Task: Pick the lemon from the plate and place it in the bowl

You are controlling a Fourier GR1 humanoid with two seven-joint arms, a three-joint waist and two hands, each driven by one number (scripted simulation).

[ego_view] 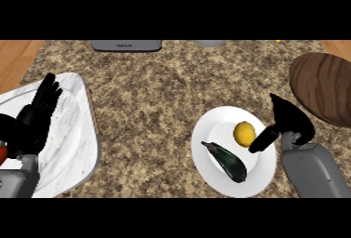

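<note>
A yellow lemon [244,134] lies on the white plate [214,122] at the lower right of the counter. Beside it on the same plate rests a dark green eggplant-like vegetable [226,161]. My right hand [293,120] hovers at the plate's right edge, fingers straight and open, with its thumb reaching down beside the lemon's right side. The dark wooden bowl [323,86] stands at the far right, partly cut by the view's edge. My left hand [34,120] is open, fingers up, at the left over a marble board.
A white marble board [72,139] lies at the left under my left arm, with a red object [3,153] at the view's edge. A grey appliance [126,45] and a grey round item [209,43] stand at the counter's back edge.
</note>
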